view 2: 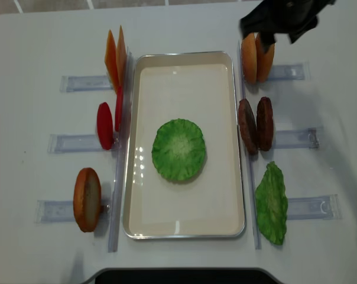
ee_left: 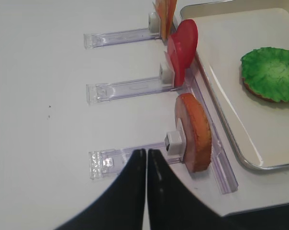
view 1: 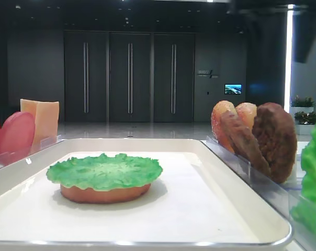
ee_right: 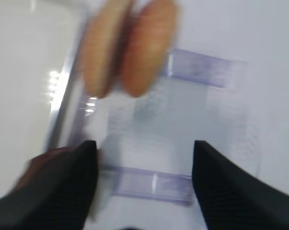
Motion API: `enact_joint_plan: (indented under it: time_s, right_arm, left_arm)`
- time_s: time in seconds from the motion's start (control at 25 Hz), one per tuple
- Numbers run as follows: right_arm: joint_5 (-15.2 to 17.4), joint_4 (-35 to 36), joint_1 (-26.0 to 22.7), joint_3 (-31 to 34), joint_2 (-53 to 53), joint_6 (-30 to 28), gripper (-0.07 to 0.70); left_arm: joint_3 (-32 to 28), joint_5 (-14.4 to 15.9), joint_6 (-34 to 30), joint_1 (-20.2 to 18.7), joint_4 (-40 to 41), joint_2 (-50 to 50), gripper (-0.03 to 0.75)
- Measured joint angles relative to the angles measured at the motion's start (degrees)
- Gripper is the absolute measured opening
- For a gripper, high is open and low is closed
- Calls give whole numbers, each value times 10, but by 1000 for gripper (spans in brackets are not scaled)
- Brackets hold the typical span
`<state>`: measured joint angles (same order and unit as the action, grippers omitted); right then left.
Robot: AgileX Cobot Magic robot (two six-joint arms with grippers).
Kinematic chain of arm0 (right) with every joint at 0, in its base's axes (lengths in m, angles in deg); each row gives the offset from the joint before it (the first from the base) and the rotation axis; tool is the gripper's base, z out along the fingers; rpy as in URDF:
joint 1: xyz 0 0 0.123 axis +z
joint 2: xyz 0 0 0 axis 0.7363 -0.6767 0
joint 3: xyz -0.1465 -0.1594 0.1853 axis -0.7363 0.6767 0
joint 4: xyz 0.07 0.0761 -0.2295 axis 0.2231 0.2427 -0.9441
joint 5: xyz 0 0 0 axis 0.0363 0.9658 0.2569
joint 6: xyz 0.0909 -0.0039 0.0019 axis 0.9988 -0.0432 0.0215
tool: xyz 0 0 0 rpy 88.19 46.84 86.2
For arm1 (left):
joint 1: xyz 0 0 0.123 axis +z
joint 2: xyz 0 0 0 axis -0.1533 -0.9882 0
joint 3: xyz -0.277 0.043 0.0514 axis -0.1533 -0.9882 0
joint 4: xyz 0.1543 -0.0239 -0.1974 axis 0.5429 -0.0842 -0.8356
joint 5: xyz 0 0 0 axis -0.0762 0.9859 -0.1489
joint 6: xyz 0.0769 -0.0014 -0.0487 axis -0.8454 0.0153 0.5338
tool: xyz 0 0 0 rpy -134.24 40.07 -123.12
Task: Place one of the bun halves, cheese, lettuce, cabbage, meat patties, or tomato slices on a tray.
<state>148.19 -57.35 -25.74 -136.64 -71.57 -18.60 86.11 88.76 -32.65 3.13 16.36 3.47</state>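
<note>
The cream tray holds a green lettuce leaf lying on a bun half. To its right stand two bun halves, two meat patties and another lettuce leaf. To its left are cheese, tomato slices and one bun half. My right gripper is open and empty over a clear holder, just short of the blurred bun halves. My left gripper is shut and empty beside the left bun half. Cabbage is out of view.
Narrow clear plastic holders run outward from both long sides of the tray on the white table. My right arm hangs dark over the far right corner. A dark edge borders the table's near side.
</note>
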Motion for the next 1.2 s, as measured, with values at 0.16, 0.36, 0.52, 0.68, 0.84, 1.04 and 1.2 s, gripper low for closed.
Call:
enact_joint_plan:
  time_s: [0.16,0.36,0.52,0.68,0.84,1.04,1.2]
  right_arm:
    - [0,-1,-178,0,8,-11,416]
    - [1,18,-275,56,83,-25,416]
    - [0,19,-266,228,237,-26,416]
    - [0,19,-245,427,431,-26,416]
    - [-1,25,-219,559,605,-26,416]
    - [-13,48,-196,630,754,-42,416]
    - [-35,62,-193,643,858,-71,404]
  left_arm:
    - [0,0,0,0,0,0,-1]
    - [0,0,0,0,0,0,-1]
    - [0,0,0,0,0,0,-1]
    - [0,0,0,0,0,0,-1]
    - [0,0,0,0,0,0,-1]
    - [0,0,0,0,0,0,-1]
    - [0,0,0,0,0,0,-1]
